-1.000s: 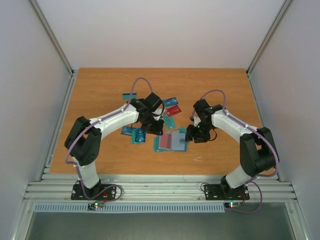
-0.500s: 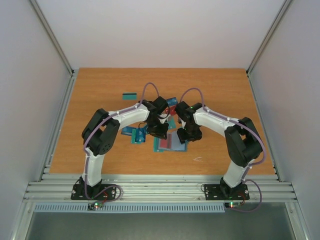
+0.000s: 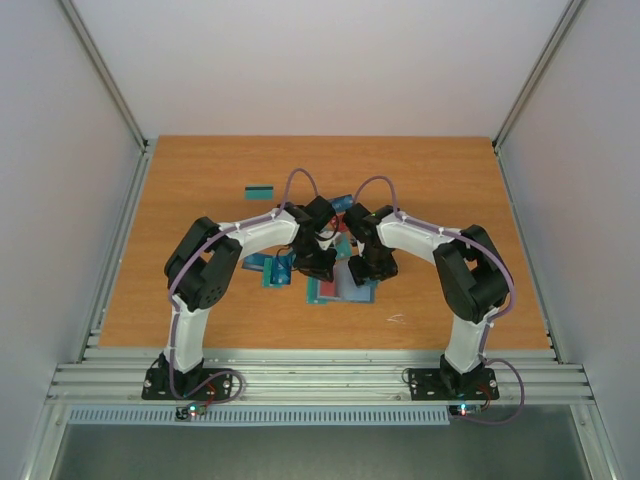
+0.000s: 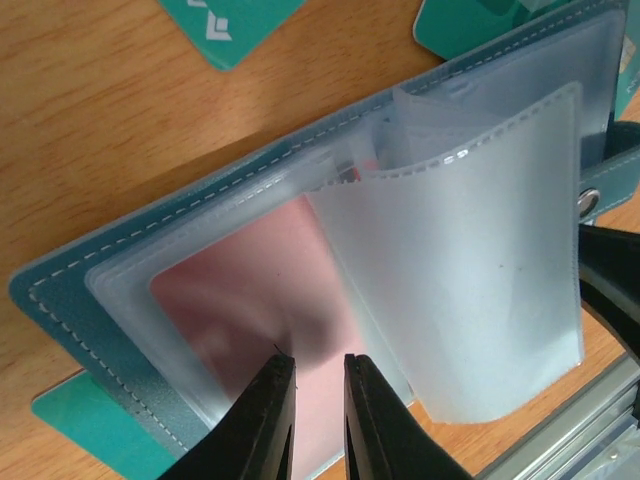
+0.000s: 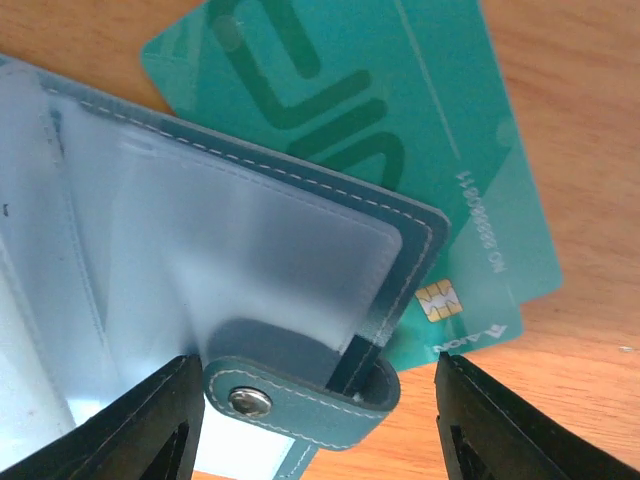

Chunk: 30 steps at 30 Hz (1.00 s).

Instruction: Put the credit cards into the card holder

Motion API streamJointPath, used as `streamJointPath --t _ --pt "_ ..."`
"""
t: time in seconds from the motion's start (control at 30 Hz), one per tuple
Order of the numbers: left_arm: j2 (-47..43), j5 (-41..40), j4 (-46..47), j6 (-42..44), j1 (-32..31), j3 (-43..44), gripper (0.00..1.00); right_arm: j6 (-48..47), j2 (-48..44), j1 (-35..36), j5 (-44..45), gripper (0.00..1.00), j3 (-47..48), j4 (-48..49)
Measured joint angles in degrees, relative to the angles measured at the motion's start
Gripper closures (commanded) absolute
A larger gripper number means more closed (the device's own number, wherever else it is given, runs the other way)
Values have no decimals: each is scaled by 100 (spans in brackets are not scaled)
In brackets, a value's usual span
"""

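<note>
The card holder (image 3: 343, 287) lies open on the table, its clear sleeves up; a red card (image 4: 250, 290) shows inside one sleeve. My left gripper (image 4: 318, 372) hangs right over that sleeve, jaws only a narrow gap apart with nothing between them. My right gripper (image 5: 318, 425) is open wide astride the holder's snap strap (image 5: 300, 395) at its right edge. A teal credit card (image 5: 440, 150) with a chip lies partly under the holder. More teal cards (image 4: 235, 25) lie around it, and one with a dark stripe (image 3: 259, 190) lies apart at the back left.
Several cards (image 3: 272, 268) lie just left of the holder, partly under the left arm. A red card (image 3: 344, 222) peeks out between the two wrists. The wooden table (image 3: 450, 180) ends at a metal rail (image 3: 320, 380) in front.
The right arm has swung left onto the holder's right edge and its jaws have widened. The left arm shifted right over the holder, then held still.
</note>
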Motion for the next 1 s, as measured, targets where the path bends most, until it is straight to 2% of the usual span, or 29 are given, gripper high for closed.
streamJointPath --t 0.4,0.73,1.0 --pt "2 -13 0 122 -2 -2 84 0 -125 13 807 43 22 -85" --pt "2 -28 -7 144 -2 -2 85 7 -361 13 1158 68 -24 -140" --pt "2 -31 -20 166 -2 -2 85 90 -372 0 1178 78 -238 -142"
